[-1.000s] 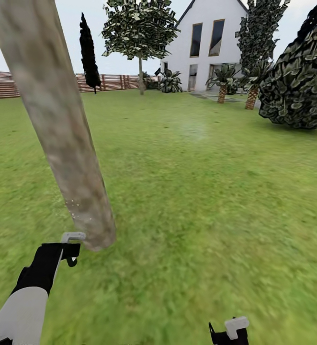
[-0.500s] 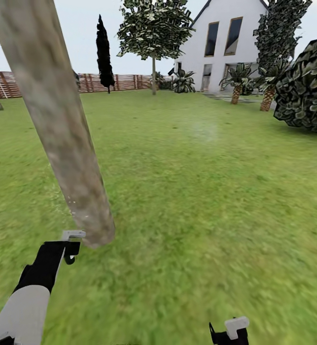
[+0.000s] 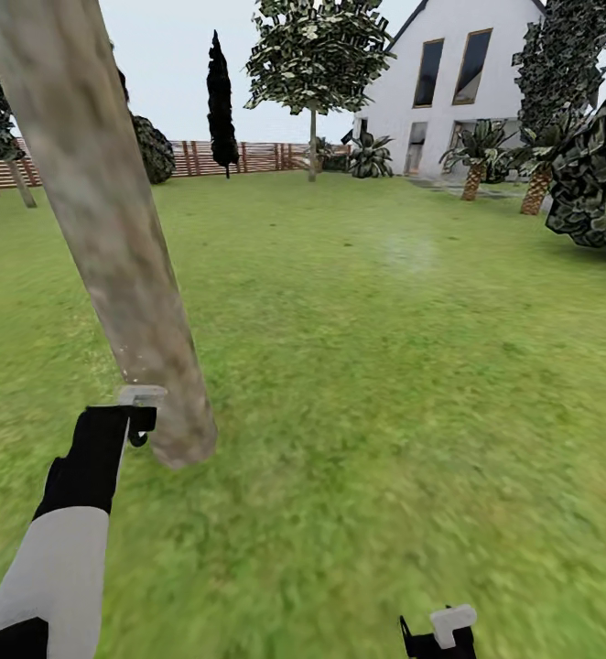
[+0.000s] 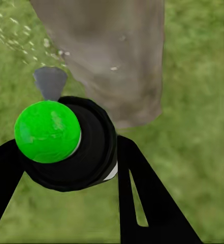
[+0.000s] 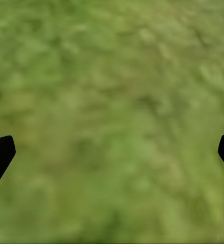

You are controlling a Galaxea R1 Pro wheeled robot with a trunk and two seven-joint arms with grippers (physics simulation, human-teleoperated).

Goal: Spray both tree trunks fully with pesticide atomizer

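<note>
My left hand [image 4: 66,168] is clamped around the atomizer [image 4: 73,145]. In the wrist view its cap looks bright green, and the grey nozzle [image 4: 50,83] points at the trunk [image 3: 111,229] just beyond it. In the head view, hand and bottle sit lower left, right beside the trunk's base. A few pale specks dot the bark. My right hand [image 5: 112,152] hangs over the lawn [image 3: 385,366], fingers spread wide, holding nothing.

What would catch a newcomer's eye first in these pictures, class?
A thick, pale mottled tree trunk leans across the head view's left, rooted in the lawn. At its base the left tool holds a dark atomizer with a bright green top. A white house stands far behind.
</note>
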